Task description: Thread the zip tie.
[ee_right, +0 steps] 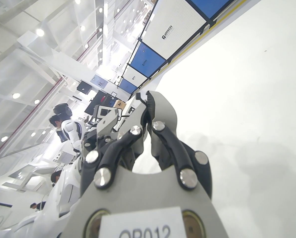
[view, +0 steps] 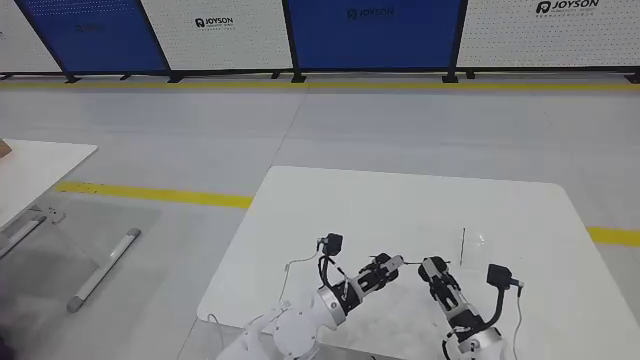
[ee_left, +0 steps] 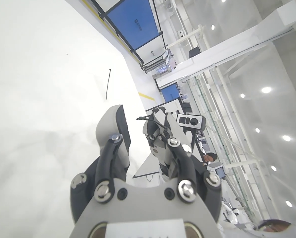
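Observation:
A thin black zip tie (view: pixel 462 244) lies straight on the white table (view: pixel 400 200), a little ahead of both arms and to the right of them; it shows as a slim dark strip (ee_left: pixel 108 84) in the left wrist view. My left gripper (view: pixel 392 262) hovers high near the table's front edge, and its fingers (ee_left: pixel 118 125) stand apart with nothing between them. My right gripper (view: pixel 430 264) sits close beside it. Its jaws (ee_right: pixel 146 100) are pressed together on a short black piece (ee_right: pixel 138 96) that looks like a zip tie's head end sticking out past the tips.
The table's left edge runs close to the left arm, and its front edge lies under both arms. A second white table (view: pixel 40 165) stands off to the left. Blue and white partition panels (view: pixel 375 10) line the back.

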Action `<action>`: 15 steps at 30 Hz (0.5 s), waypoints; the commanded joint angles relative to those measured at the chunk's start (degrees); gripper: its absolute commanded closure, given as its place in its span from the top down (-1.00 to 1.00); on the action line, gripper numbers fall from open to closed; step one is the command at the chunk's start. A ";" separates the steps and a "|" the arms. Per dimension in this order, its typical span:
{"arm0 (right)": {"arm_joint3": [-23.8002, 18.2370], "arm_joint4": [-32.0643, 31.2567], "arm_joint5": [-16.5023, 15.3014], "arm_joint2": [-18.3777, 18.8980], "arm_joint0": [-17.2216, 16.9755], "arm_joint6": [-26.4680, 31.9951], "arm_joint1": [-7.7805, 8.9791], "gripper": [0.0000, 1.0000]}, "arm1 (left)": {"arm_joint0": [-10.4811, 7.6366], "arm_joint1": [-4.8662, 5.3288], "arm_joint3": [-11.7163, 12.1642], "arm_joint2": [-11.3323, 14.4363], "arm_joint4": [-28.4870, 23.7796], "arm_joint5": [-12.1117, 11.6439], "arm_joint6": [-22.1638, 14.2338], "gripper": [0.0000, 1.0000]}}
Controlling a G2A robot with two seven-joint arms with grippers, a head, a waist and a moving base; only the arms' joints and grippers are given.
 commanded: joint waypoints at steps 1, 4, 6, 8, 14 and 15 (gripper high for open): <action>0.06 -0.20 0.06 -0.11 0.05 -0.06 -0.01 -1.00 | -0.03 -0.06 -0.05 0.23 0.23 0.15 0.24 -0.46; 0.12 -0.40 0.06 -0.31 0.12 0.17 -0.02 -1.00 | -0.24 -0.15 0.03 0.31 -0.17 0.44 0.20 -0.42; 0.12 -0.43 0.11 -0.37 0.16 0.29 -0.03 -1.00 | -0.34 -0.19 0.16 0.33 -0.46 0.57 0.10 -0.42; 0.11 -0.60 0.19 -0.45 0.22 0.43 -0.02 -1.00 | -0.38 -0.22 0.29 0.28 -0.73 0.58 0.14 -0.48; -0.02 -0.91 0.05 -0.63 0.27 0.47 -0.03 -1.00 | -0.32 -0.27 0.43 0.08 -1.10 0.60 0.25 -0.76; -0.04 -0.92 -0.01 -0.61 0.25 0.44 -0.02 -1.00 | -0.30 -0.27 0.42 0.07 -1.11 0.61 0.25 -0.80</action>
